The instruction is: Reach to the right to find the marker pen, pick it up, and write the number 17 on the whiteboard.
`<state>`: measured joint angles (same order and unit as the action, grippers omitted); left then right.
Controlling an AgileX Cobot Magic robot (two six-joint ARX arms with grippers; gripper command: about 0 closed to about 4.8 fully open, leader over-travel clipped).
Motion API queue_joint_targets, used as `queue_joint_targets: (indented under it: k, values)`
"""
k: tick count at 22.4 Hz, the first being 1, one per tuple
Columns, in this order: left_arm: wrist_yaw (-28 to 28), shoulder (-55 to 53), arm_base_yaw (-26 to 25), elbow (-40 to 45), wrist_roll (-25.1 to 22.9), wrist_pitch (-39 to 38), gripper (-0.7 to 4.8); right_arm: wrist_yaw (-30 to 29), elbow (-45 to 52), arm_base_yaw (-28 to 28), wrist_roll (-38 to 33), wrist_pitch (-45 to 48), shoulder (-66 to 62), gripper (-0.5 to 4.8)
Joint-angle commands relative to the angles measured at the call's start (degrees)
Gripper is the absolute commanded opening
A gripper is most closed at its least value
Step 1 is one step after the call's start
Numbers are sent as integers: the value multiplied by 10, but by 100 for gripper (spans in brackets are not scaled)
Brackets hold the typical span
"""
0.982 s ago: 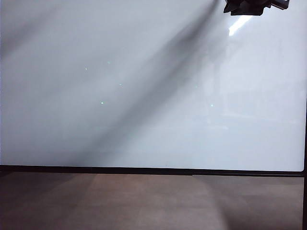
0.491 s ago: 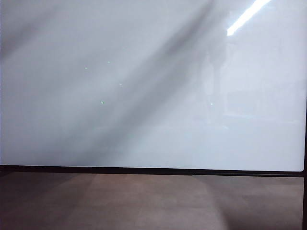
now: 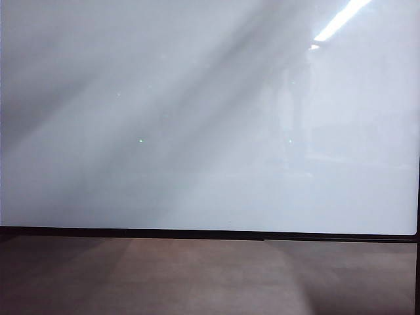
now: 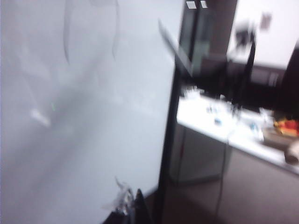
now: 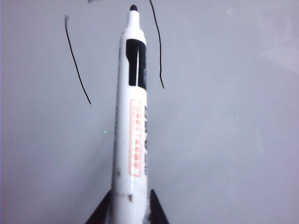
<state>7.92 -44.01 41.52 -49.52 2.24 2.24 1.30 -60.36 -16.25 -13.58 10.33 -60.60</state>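
The whiteboard fills the exterior view, with neither gripper in that view. In the right wrist view my right gripper is shut on the marker pen. The pen is white with a black band, and its black tip points at the whiteboard. Two thin black strokes lie on the board either side of the tip. In the left wrist view my left gripper is a blurred dark tip by the whiteboard, near its black frame edge.
A brown matte surface runs below the board's black lower frame. Beyond the board's side edge, the left wrist view shows a white desk with small cluttered items and dark furniture behind it.
The dark gripper part at the exterior view's top right a second ago has left the frame. The shadows across the board have shifted and faded.
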Motion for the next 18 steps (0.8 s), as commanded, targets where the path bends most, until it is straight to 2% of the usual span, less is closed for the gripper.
queue_joint_targets:
  k: [1, 4, 6, 8, 13, 15, 18]
  values:
    - [-25, 28, 0, 61, -1, 23, -5, 1, -2, 0, 33, -43, 38, -2]
    - [-36, 59, -5, 108, -1, 33, -5, 0, -2, 0, 42, -80, 70, -2]
    - [0, 95, -44, 147, -1, 45, -5, 0, -2, 0, 42, -96, 87, -2]
    - [-1, 153, -100, 193, -1, 42, -5, -3, -2, 0, 43, -107, 100, -2]
    - [1, 308, -277, 288, -1, 17, -5, -41, -2, 0, 42, -114, 106, -2]
    - [13, 358, -334, 326, -1, -15, -5, -43, -2, 0, 39, -114, 106, -2]
    - [13, 422, -398, 389, -1, -17, -5, -54, -2, 0, 38, -114, 106, -2]
